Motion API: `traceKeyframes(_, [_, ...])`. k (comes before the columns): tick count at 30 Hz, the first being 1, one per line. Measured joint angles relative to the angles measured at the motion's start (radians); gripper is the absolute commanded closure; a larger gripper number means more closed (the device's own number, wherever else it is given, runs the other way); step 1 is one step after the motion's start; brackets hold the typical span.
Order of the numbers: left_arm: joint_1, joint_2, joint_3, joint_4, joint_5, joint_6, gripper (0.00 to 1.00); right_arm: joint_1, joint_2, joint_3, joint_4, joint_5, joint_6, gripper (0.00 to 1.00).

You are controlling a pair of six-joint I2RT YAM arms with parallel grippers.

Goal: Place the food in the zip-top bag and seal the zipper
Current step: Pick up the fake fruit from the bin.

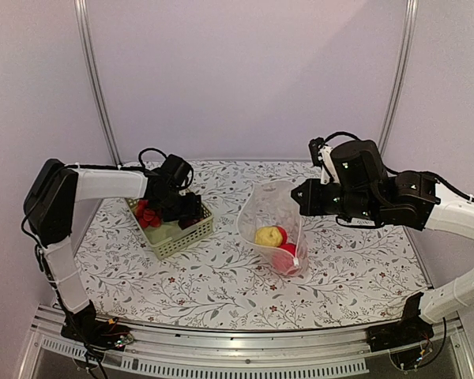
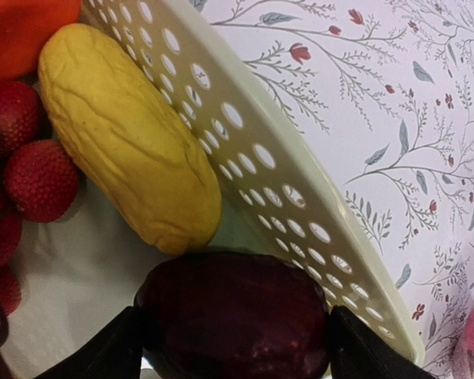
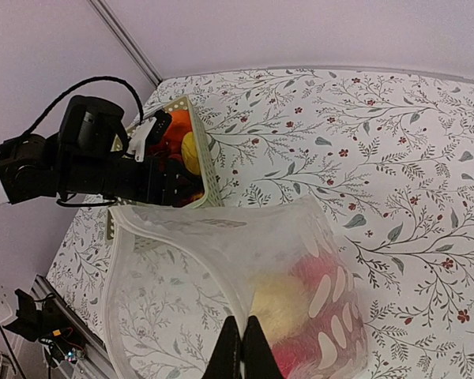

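My left gripper reaches into the pale green basket and is shut on a dark maroon fruit, one finger on each side. A long yellow fruit and bumpy red fruits lie beside it in the basket. My right gripper is shut on the whitish zipper edge of the clear zip-top bag and holds its mouth up and open. Inside the bag lie a yellow fruit and red fruits; they also show blurred through the plastic in the right wrist view.
The table carries a white cloth with a leaf print. An orange fruit sits at the far end of the basket. Metal frame posts stand at the back corners. The left arm shows over the basket in the right wrist view.
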Motion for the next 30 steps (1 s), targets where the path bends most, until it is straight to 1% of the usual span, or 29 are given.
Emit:
traceKeyframes(7, [0.0,-0.029,-0.006,-0.015,-0.012,0.002,0.24,0.0,0.0,0.0,-0.005,0.003,0.0,1.0])
traceKeyframes(10, [0.001,-0.077,-0.019,-0.028,-0.024,0.004,0.24,0.0,0.0,0.0,-0.005,0.003,0.0,1.0])
traceKeyframes(16, [0.002,-0.238,-0.068,-0.022,-0.031,0.021,0.24,0.0,0.0,0.0,-0.006,0.003,0.001,1.0])
traceKeyframes(21, [0.002,-0.372,-0.122,-0.023,-0.01,0.051,0.24,0.0,0.0,0.0,-0.006,0.002,0.0,1.0])
traceKeyframes(25, [0.002,-0.478,-0.129,-0.036,0.013,0.082,0.23,0.0,0.0,0.0,-0.006,0.002,-0.001,1.0])
traceKeyframes(30, [-0.01,-0.624,-0.113,-0.053,0.082,0.128,0.23,0.0,0.01,0.001,-0.002,-0.003,-0.005,1.0])
